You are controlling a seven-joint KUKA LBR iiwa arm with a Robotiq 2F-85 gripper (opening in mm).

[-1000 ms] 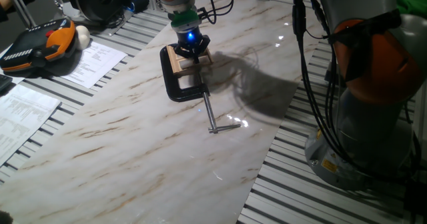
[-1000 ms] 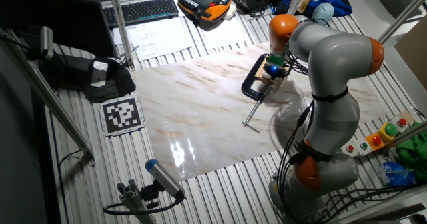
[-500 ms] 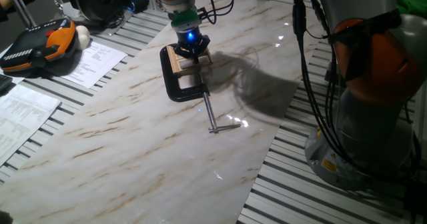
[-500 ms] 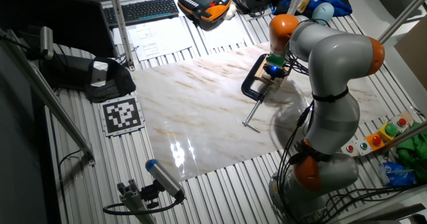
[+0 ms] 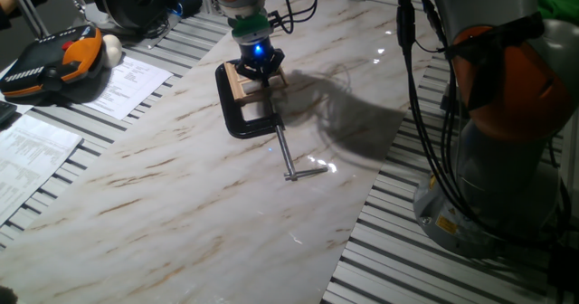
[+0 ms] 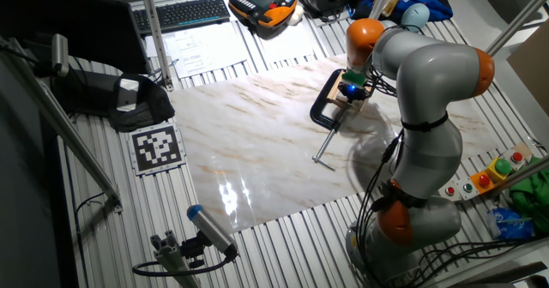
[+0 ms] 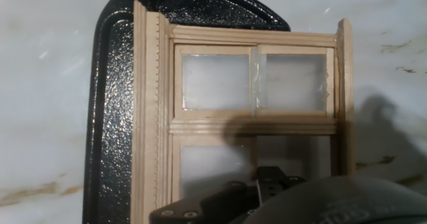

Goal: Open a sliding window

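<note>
On the marble-patterned counter [image 5: 181, 186] in one fixed view, the gripper [image 5: 257, 67] is lowered onto the sliding window [image 5: 242, 80], a small light-wood frame lying flat near the far edge. A blue light glows on the gripper body. A black C-clamp [image 5: 237, 114] wraps around the frame's near side, and its screw rod [image 5: 284, 150] runs out across the counter toward the viewer. Papers [image 5: 127, 82] and an orange-and-black handheld controller [image 5: 54, 60] lie on the slatted surface to the left. Whether the gripper is clenched or released cannot be told from this side.

From the other fixed view, the arm [image 6: 420, 91] bends over from the right, with the gripper [image 6: 351, 89] down on the sliding window [image 6: 356, 95], which is mostly hidden beneath it; the C-clamp [image 6: 324, 108] lies alongside. A keyboard [image 6: 190, 12] and a square marker tag [image 6: 156, 147] sit off the marble sheet.

Through the hand view, the sliding window [image 7: 253, 111] fills the picture, its four panes split by thin bars, and the C-clamp [image 7: 110, 117] curves along its left side and top. The gripper [image 7: 267, 191] shows only as dark parts at the bottom edge, over the lower panes; its fingertips are not clear, so its state cannot be told.
</note>
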